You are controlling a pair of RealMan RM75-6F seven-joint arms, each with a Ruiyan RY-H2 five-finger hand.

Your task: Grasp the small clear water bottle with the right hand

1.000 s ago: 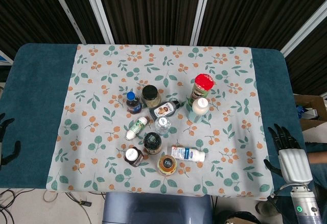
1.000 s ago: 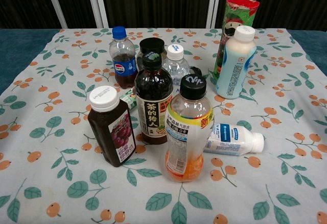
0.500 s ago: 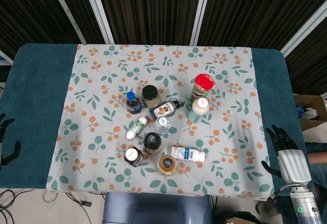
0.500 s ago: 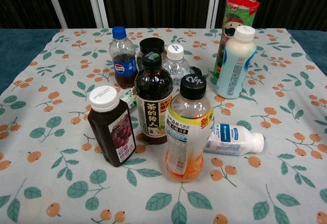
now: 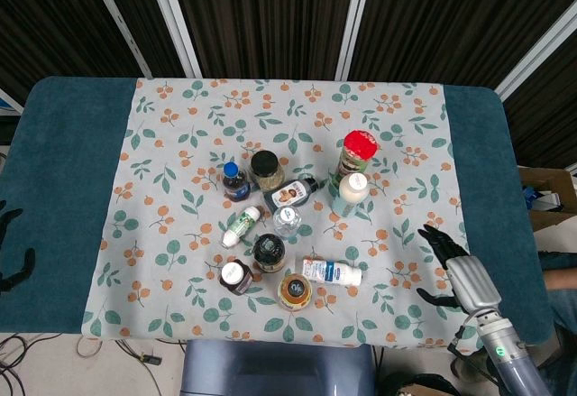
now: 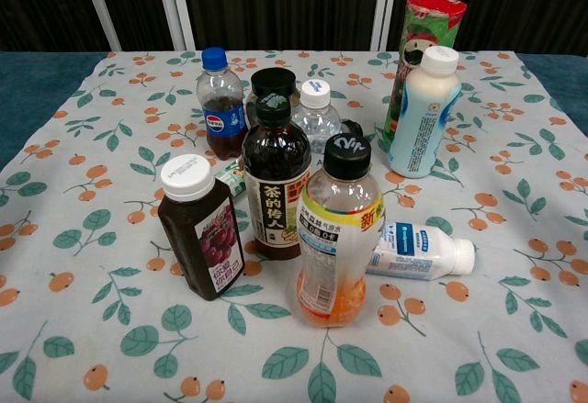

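A teal tabletop (image 5: 72, 170) under a leaf-and-berry patterned cloth (image 5: 180, 134) stands before dark slatted wall panels (image 5: 261, 17) split by pale frames (image 5: 176, 17), with cables (image 5: 117, 353) and a cardboard box (image 5: 545, 188) on the floor.

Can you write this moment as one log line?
right robot hand: open, apart from bottles | small clear plastic water bottle with white cap: upright, untouched

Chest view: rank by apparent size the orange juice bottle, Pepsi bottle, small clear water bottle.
1. Orange juice bottle, largest, though nearest the camera.
2-3. Pepsi bottle and small clear water bottle look alike; water bottle partly hidden, so unranked.
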